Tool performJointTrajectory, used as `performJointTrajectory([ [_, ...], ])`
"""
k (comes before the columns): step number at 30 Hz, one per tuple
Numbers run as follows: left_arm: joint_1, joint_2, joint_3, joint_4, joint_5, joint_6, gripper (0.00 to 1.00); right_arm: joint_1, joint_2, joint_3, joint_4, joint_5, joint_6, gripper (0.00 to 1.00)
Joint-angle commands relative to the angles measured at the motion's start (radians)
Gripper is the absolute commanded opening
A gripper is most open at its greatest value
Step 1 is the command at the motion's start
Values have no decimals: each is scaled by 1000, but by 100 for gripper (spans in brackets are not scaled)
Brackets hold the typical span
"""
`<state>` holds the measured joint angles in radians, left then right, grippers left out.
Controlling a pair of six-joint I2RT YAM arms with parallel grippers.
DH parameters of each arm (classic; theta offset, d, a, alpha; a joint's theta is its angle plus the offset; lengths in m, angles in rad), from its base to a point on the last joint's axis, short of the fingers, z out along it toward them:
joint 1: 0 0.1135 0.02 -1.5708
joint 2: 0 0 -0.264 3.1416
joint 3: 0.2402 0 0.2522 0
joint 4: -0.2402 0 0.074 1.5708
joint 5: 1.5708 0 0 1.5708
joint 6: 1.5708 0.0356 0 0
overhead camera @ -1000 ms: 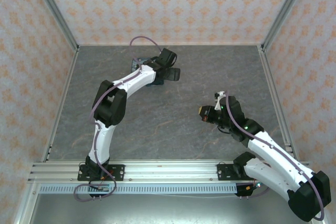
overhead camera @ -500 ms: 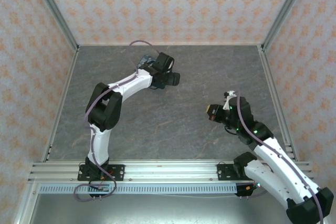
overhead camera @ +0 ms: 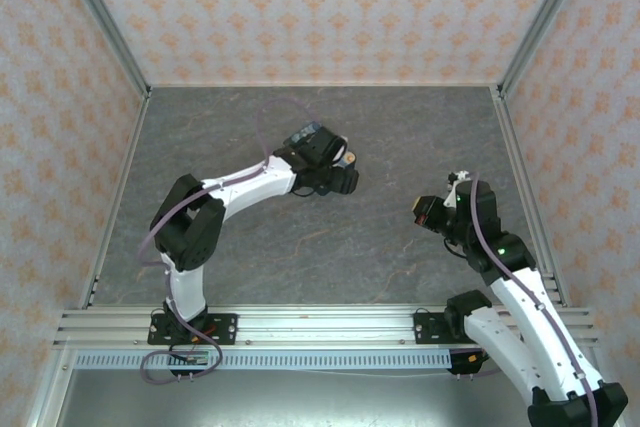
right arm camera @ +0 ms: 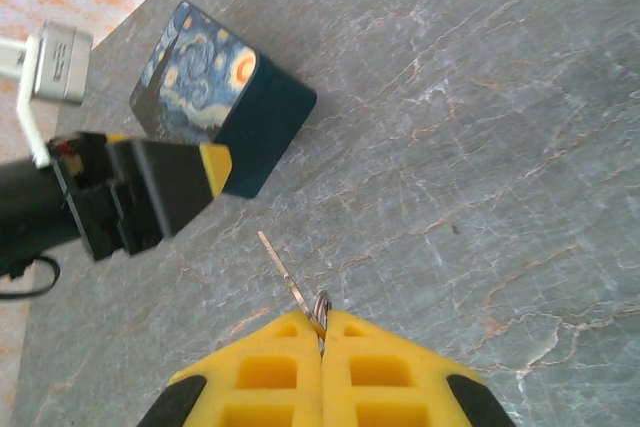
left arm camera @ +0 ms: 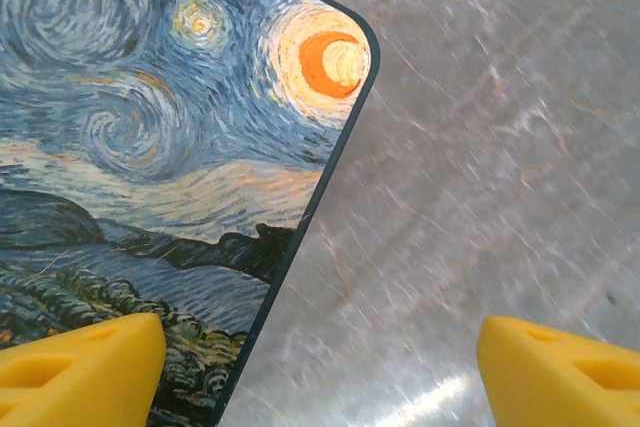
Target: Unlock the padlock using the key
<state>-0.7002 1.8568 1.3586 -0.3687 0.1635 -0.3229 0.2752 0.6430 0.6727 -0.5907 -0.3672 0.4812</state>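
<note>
Key point(right arm camera: 288, 280) pinched in right fingers point(right arm camera: 268, 359); left fingers point(left arm camera: 82, 359) spread.

No lettering, number, brand or sign can be read anywhere; the painted tin point(left arm camera: 150, 127) bears only a swirling starry-night picture.

Left gripper point(overhead camera: 338, 172) swings right and closer to near edge, arm bends more; right gripper point(overhead camera: 422, 213) with key point(right arm camera: 285, 272) slides right
</note>
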Motion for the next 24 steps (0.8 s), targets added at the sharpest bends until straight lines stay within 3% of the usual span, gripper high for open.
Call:
performJointTrajectory([
  [1, -48, -43, -66, 1, 27, -70, 82, -9, -20, 32, -50, -3, -22, 0],
  [14, -122, 0, -33, 43, 52, -109, 81, -10, -26, -8, -3, -45, -11, 0],
  [20, -122, -128, -75, 51, 17, -99, 82, -11, -22, -48, 51, -96, -1, 0],
  [24, -120, -276, -125, 64, -20, -79, 92, -9, 5, -97, 171, -176, 46, 0],
])
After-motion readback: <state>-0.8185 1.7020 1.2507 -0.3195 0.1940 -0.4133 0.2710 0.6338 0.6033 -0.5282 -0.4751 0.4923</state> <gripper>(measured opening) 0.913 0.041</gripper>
